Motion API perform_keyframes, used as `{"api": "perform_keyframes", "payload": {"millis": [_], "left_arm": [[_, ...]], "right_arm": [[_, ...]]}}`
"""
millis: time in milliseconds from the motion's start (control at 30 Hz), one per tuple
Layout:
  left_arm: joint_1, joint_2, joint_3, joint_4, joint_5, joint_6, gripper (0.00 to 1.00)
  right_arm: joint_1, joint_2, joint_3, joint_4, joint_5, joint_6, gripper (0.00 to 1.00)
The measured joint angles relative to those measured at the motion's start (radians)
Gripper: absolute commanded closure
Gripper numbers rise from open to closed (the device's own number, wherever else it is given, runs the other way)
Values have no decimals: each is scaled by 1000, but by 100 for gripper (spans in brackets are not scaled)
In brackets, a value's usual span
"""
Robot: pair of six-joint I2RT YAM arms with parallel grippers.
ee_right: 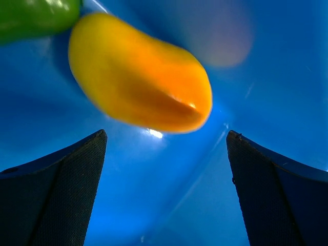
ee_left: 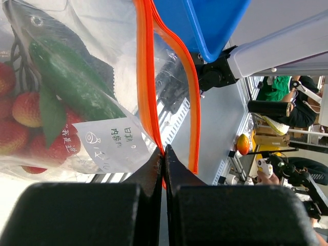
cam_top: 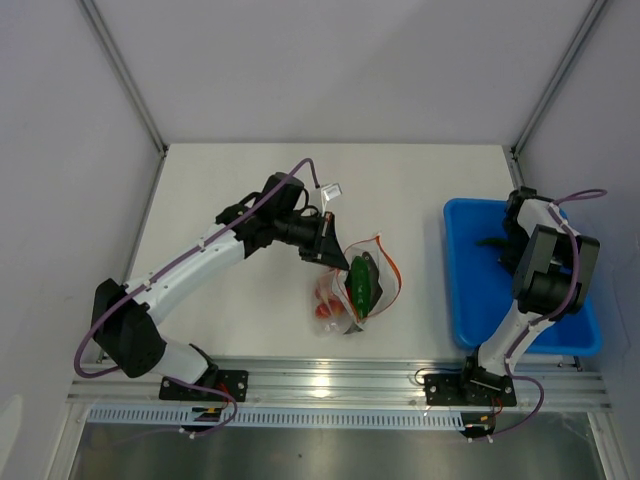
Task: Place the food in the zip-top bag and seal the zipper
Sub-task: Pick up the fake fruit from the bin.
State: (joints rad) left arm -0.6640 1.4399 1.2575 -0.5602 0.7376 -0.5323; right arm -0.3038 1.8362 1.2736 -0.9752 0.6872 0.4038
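Note:
The clear zip-top bag [cam_top: 360, 285] lies mid-table with the red fruits [cam_top: 326, 304] and the long green pepper [cam_top: 358, 288] inside; both show in the left wrist view, fruits [ee_left: 20, 120] and pepper [ee_left: 72, 82]. Its orange-red zipper [ee_left: 146, 77] runs along the open mouth. My left gripper [ee_left: 164, 151] is shut on the zipper strip at the bag's mouth [cam_top: 335, 255]. My right gripper [ee_right: 166, 136] is open inside the blue bin [cam_top: 470, 290], just short of the yellow-orange pepper [ee_right: 141, 77], not touching it.
The blue bin stands at the table's right side with my right arm [cam_top: 545, 265] reaching into it. A green vegetable shows beside the yellow-orange pepper. The metal rail [cam_top: 340, 380] runs along the near edge.

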Motion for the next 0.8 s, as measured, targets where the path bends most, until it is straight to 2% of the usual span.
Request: {"api": "perform_keyframes", "payload": {"millis": [467,800], "left_arm": [[9,0,0,6,0,-9,99],[10,10,0,29,0,-29,99]], "right_arm": [[-6,89,23,117,13,-71,2],[-11,122,29,161,94,-111,5]]}}
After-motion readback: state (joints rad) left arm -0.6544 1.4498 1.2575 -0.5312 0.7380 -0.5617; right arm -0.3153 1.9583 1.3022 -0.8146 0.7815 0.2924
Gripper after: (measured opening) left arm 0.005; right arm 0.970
